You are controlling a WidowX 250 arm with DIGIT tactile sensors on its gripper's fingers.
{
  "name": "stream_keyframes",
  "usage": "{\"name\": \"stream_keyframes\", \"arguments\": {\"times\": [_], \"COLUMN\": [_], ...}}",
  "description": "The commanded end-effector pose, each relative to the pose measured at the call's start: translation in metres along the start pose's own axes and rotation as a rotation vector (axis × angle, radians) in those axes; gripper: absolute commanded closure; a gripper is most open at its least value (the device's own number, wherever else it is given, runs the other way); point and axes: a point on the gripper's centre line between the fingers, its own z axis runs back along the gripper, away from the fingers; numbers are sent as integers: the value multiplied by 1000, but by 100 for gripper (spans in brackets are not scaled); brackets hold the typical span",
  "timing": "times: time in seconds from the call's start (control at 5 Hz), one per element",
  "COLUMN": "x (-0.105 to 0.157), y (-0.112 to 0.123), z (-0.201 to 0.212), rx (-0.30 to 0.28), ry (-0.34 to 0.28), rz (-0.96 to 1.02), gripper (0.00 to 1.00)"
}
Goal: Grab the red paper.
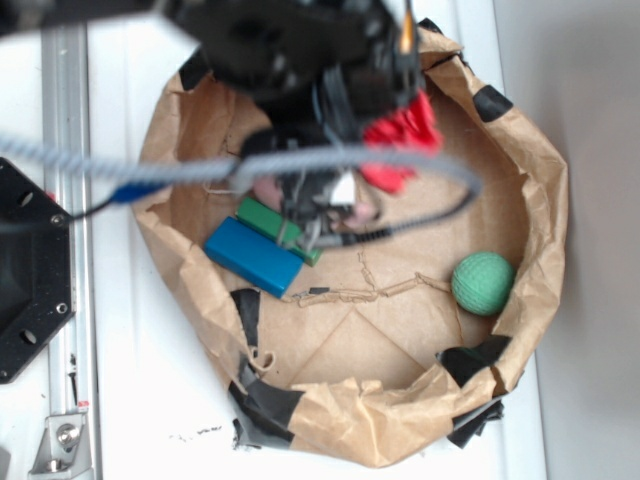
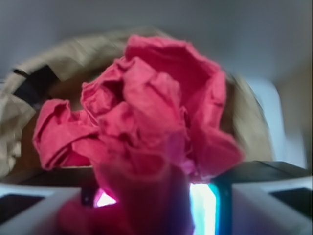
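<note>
While bright red crumpled paper wad (image 2: 142,127) fills wrist view, it is seen pinched between fingers of black gripper (image 1: 375,130), base of wad squeezed at bottom of frame. In exterior view, paper (image 1: 405,140) is seen at gripper tip, over far side of brown paper-bag basin (image 1: 540,200) patched with black tape. On basin floor are seen: blue rectangular block (image 1: 252,257), green block (image 1: 275,227) touching it, green textured ball (image 1: 483,283) well apart at right wall.

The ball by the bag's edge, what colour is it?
The ball is green, with a bumpy dotted surface. It shows best in the exterior view.
</note>
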Motion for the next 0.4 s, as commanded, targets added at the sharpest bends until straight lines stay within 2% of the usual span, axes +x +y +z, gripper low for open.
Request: {"name": "stream_keyframes", "arguments": {"times": [0.0,0.2], "x": [-3,-6], "y": [-21,-24], "z": [16,14], "rx": [-14,-4], "ry": [31,35], "rz": [199,199], "gripper": [100,100]}}
